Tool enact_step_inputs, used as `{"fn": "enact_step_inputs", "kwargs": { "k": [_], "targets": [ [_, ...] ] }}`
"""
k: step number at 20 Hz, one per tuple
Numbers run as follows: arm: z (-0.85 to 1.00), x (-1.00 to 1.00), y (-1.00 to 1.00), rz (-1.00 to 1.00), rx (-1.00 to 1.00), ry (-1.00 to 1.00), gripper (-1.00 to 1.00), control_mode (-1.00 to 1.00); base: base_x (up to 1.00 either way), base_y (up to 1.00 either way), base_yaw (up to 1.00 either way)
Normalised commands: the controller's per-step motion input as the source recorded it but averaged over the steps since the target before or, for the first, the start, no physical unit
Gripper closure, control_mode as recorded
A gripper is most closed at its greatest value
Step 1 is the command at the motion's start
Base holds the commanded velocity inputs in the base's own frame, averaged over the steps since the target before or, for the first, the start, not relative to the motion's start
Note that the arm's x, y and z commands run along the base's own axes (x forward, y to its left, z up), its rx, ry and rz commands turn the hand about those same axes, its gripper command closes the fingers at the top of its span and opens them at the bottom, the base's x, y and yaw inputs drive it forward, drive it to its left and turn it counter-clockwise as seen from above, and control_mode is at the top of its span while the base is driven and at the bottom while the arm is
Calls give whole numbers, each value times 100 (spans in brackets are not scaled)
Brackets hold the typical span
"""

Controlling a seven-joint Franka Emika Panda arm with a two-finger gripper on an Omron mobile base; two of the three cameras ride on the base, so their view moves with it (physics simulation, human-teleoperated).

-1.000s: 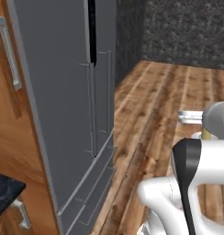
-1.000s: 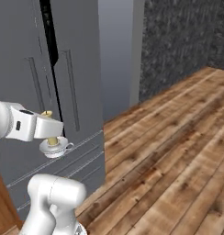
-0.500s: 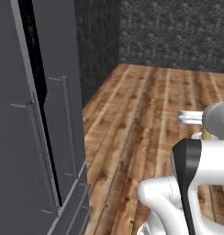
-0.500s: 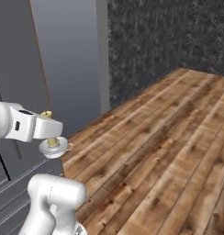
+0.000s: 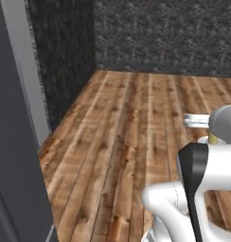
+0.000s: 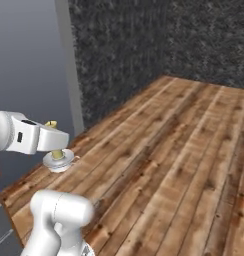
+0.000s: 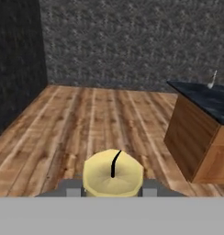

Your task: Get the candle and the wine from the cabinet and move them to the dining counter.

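Observation:
My gripper is shut on the candle, a squat pale yellow cylinder with a dark wick, seen from just behind in the hand view. From the right base view the candle sits on a small pale dish under the white hand, held above the wooden floor. A sliver of the candle peeks out beside the arm in the left base view. The dining counter, with a black top on a wood base, stands ahead to the right. The wine and the cabinet are out of view.
A tall grey unit stands close on the left. Dark speckled walls close off the far side. Wooden plank floor stretches ahead. A thin pale object stands on the counter top.
Both base views have swung: the grey doors slid off to the left and the dark walls and floor came in, so the camera moved. The candle stays in the shut gripper.

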Motion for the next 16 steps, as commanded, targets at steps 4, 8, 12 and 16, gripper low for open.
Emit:
{"fn": "enact_step_inputs", "kwargs": {
  "k": [4, 8, 12, 16],
  "targets": [
    [0, 0, 0, 0, 0, 0, 100, 100, 93, -16, -35],
    [0, 0, 0, 0, 0, 0, 100, 100, 89, -5, -39],
    [0, 0, 0, 0, 0, 0, 100, 100, 86, -1, -41],
    [0, 0, 0, 0, 0, 0, 100, 100, 80, 0, -42]
  ]
}}
